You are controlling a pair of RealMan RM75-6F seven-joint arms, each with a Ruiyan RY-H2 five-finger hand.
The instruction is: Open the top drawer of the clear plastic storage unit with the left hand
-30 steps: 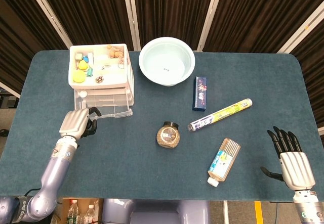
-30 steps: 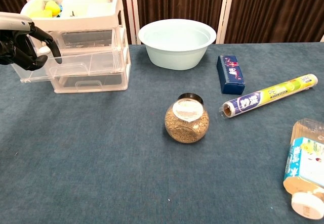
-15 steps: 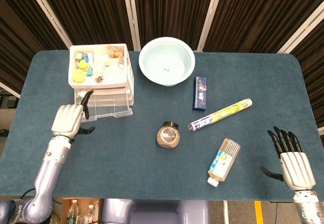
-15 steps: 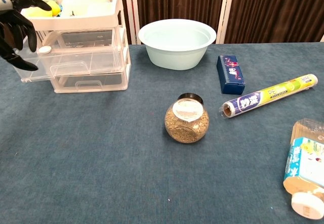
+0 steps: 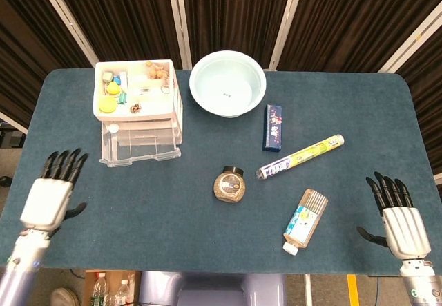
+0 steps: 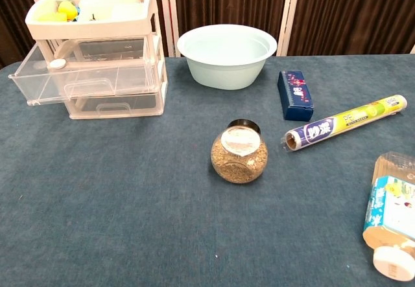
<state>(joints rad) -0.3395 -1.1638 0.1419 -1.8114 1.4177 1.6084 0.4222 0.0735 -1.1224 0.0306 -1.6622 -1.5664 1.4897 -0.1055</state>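
since a second ago the left hand (image 5: 47,199) has let go of the drawer front and pulled back toward the near left corner of the table (image 5: 207,251); the top drawer (image 5: 141,144) stays slid out.

head view: the left hand hovers with fingers spread and nothing in it, well apart from the clear plastic storage unit (image 5: 138,109) at the far left corner. the drawer juts out from under the white tray toward the near edge. the right hand (image 5: 400,226) hovers by the near right corner, fingers apart, empty.

chest view: neither hand shows. the top drawer (image 6: 78,80) stands clearly out past the unit's lower drawer, a small white cap (image 6: 58,63) inside it, well behind the front lip.

the opening step looks done, with the hand retreating; i judge the next move calls only for parking the arm clear.
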